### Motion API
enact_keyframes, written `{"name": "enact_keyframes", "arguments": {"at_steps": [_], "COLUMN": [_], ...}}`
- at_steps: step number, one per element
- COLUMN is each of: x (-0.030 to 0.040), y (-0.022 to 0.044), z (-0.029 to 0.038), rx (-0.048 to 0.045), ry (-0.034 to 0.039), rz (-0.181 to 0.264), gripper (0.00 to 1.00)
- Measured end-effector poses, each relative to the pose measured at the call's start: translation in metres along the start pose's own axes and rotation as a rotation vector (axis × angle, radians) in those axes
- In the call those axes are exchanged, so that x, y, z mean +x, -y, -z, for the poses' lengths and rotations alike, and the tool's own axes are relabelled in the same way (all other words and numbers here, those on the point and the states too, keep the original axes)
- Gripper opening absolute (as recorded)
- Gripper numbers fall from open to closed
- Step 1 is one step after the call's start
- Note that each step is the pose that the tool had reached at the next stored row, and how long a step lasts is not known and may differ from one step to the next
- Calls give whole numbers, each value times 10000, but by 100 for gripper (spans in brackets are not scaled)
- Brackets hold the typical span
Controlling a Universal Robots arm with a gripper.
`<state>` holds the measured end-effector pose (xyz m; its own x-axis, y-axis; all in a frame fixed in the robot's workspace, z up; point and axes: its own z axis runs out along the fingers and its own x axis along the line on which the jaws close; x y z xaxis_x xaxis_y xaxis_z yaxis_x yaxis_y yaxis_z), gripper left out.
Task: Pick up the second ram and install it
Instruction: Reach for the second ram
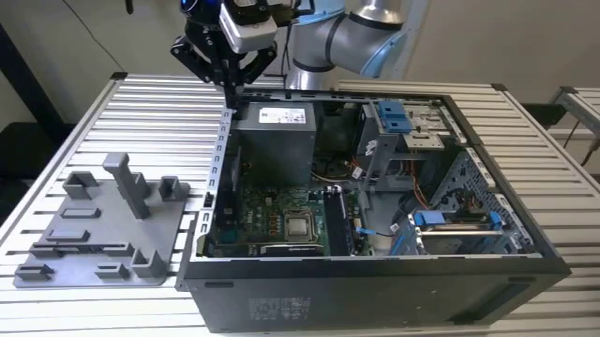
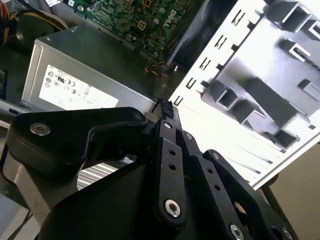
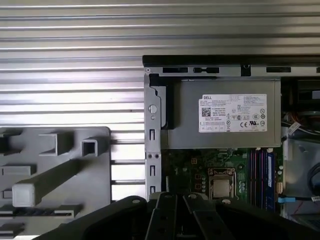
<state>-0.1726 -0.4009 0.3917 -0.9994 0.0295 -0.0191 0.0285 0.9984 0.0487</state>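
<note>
Currently the second ram [image 3: 40, 211] looks to be the thin dark strip standing on edge in the long slot of the grey tray [image 1: 159, 232], though I can't confirm that; in the exterior view the same slot [image 1: 83, 247] is near the tray's front. The tray sits on the slatted table [image 1: 159, 105], just beside the open PC case [image 1: 375, 281] on the exterior view's left. The gripper [image 1: 230, 90] is well apart from that slot, hanging over the case's far corner by the power supply [image 1: 272, 140]. Its fingers [image 2: 167, 150] are brought together, and I see nothing between them. In the first wrist view the gripper [image 3: 175, 200] looks down on the power supply [image 3: 220, 115], with the motherboard [image 3: 200, 170] and its CPU socket [image 3: 220, 185] below it in the picture. The memory slots [image 3: 260, 170] run alongside the socket; I can't tell whether a stick is seated in them. The arm [image 1: 356, 35] comes in from behind the case.
</note>
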Motion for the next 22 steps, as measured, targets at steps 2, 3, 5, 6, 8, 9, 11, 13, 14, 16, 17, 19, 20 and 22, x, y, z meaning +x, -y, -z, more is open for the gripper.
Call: {"name": "enact_keyframes", "arguments": {"at_steps": [2,3,5,6,8,9,11,13,14,16,17,19,20,22], "x": [24,41,90,117,181,212,270,328,361,423,453,513,544,605], "y": [15,21,25,26,27,28,30,32,33,35,36,37,38,40], "z": [-1,-3,-5,-5,-5,-5,-4,-4,-5,-5,-6,-6,-6,-7], "rx": [-1,-3,-3,-4,-4,-4,-5,-5,-5,-6,-7,-7,-8,-7], "ry": [-3,-5,-7,-8,-10,-10,-11,-13,-14,-15,-15,-17,-17,-20], "rz": [71,105,153,170,198,211,237,266,282,309,323,352,366,397], "gripper": [11,11,11,11,11,11,11,11,11,11,11,11,11,11]}}
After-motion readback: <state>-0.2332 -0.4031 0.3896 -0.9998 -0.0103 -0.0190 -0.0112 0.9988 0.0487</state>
